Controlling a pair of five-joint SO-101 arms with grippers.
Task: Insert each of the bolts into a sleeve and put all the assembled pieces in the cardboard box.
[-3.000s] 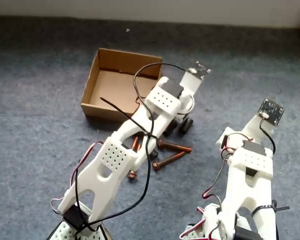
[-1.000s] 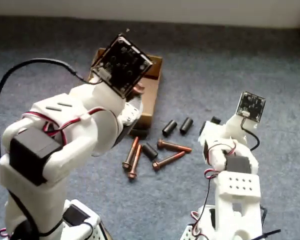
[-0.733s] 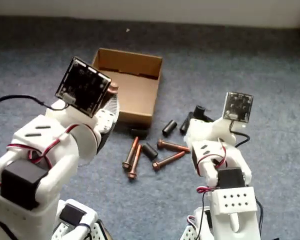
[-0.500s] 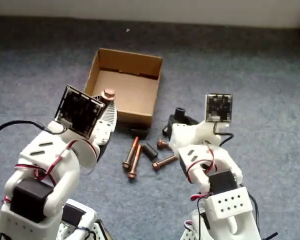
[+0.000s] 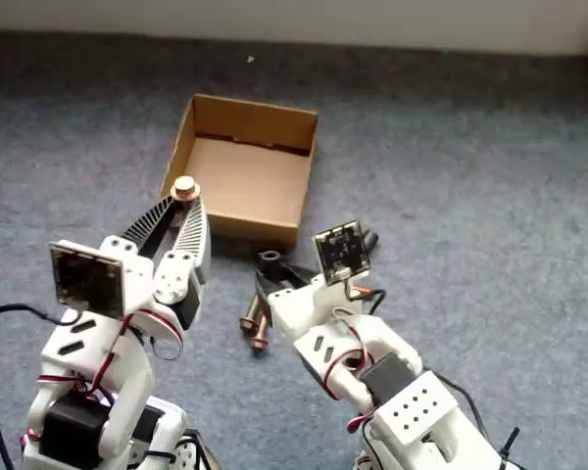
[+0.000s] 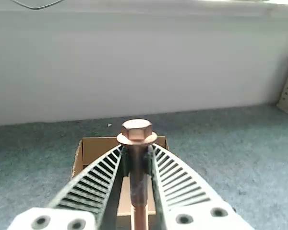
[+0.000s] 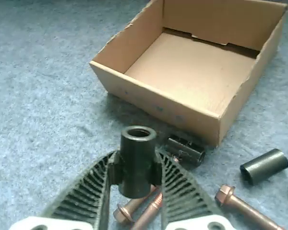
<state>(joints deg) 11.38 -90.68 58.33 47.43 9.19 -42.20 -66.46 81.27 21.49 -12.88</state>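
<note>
A copper bolt (image 6: pixel 136 132) was held clamped in the left gripper (image 6: pixel 136 153), which was closed on the shank just below the hexagonal head. The bolt's long axis was seen to run upright across the fingers, with the head standing above the fingertips and the shank directed down below them, its tip hidden. A black sleeve (image 7: pixel 136 143) was gripped around its wall by the right gripper (image 7: pixel 136 167). Its long axis was judged to stand roughly upright across the fingers, with the open bore turned upward. The cardboard box (image 5: pixel 300 121) was found ahead of both grippers' fingertips, nothing being seen inside it. Loose bolts (image 7: pixel 134 208) lay on the grey carpet (image 5: pixel 470 147) just under the right gripper. Two spare sleeves (image 7: pixel 185 149) lay beyond its tips, near the box wall. The bolt was judged stiff, dense and smooth. It was thought liable to pivot between the ribbed fingers unless it was taken by the shank close under the head. The sleeve was judged rigid, light and apt to roll, and best held across its middle so that both ends of the bore were left free.
</note>
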